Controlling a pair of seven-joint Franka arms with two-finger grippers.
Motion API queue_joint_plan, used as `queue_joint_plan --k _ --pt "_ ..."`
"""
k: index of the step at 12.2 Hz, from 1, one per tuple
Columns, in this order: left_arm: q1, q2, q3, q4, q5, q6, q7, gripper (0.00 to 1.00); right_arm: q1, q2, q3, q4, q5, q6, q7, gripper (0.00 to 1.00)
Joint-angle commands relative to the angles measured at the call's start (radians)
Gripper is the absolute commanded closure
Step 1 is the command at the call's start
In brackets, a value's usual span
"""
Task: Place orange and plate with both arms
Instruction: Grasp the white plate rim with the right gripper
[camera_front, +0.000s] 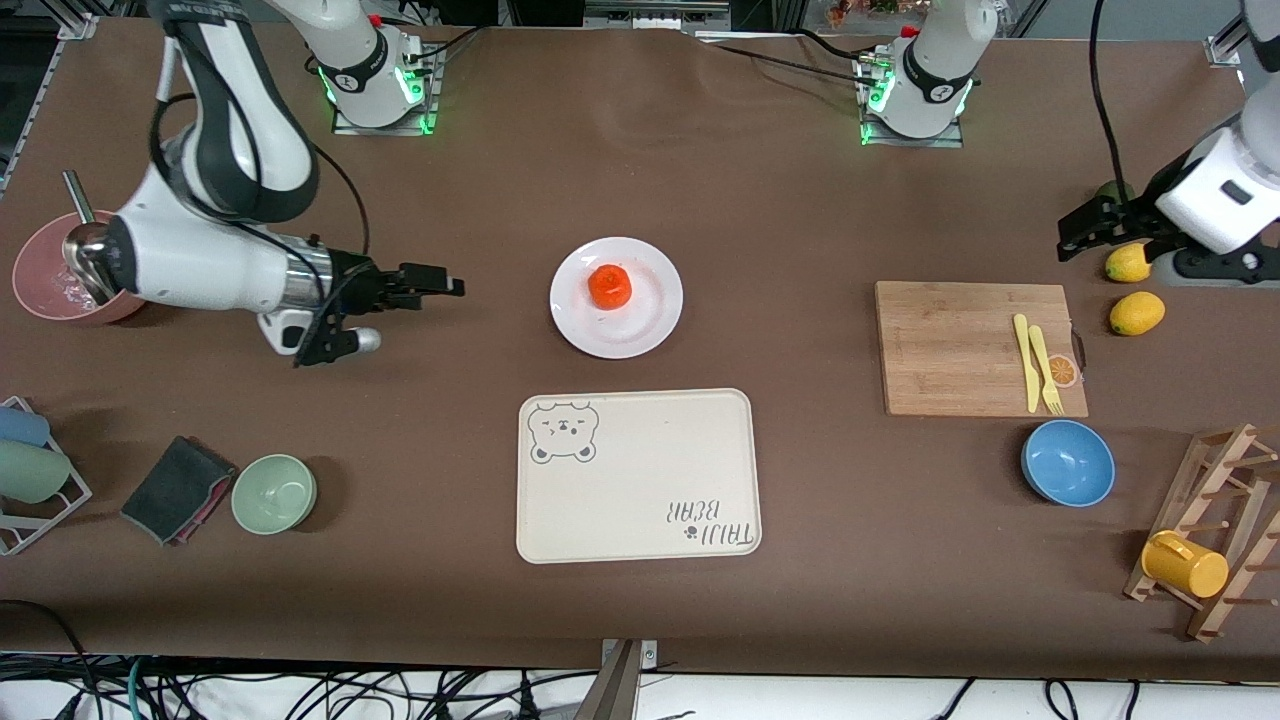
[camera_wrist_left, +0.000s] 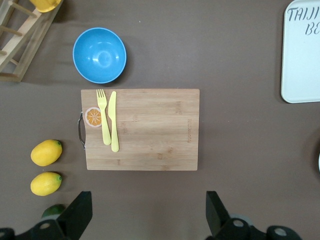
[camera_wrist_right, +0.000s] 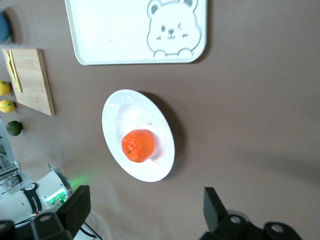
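Right pincer (camera_front: 440, 283), jaws apart, hovers beside my plate (camera_front: 650, 330) carrying the orange (camera_front: 609, 286); left pincer (camera_front: 1080, 240) waits open by the lemons (camera_front: 1137, 313). Glossy, brittle plate: I'd grip its rim.

The orange (camera_front: 609, 286) sits on the plate (camera_front: 650, 325), which lies mid-table, farther from the front camera than the tray (camera_front: 640, 500). Toward the left arm's end lies the cutting board (camera_front: 950, 350) with a fork (camera_front: 1045, 372) and knife (camera_front: 1024, 362) on it, two lemons (camera_front: 1136, 313) just beside it. A bowl (camera_front: 1067, 463) sits nearer the camera than the board.
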Motion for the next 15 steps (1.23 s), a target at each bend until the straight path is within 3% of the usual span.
queue_joint_plan --k 1,3,9,12,15 --pt "-0.010 -0.040 0.026 -0.025 -0.023 -0.019 0.005 0.00 -0.005 -0.043 0.050 -0.175 0.174 0.147 -0.171 0.00" --pt "-0.013 -0.043 0.026 -0.022 -0.022 -0.020 0.018 0.00 -0.005 -0.009 0.093 -0.238 0.309 0.241 -0.310 0.00" --pt "0.000 -0.043 0.041 -0.015 -0.028 -0.019 0.019 0.00 -0.008 0.155 0.170 -0.243 0.484 0.365 -0.475 0.00" --pt "-0.001 -0.045 0.035 -0.009 -0.028 -0.020 0.019 0.00 -0.002 0.228 0.196 -0.240 0.734 0.396 -0.665 0.01" --pt "-0.001 -0.042 0.035 0.005 -0.030 -0.011 0.019 0.00 0.003 0.253 0.222 -0.237 0.759 0.456 -0.690 0.01"
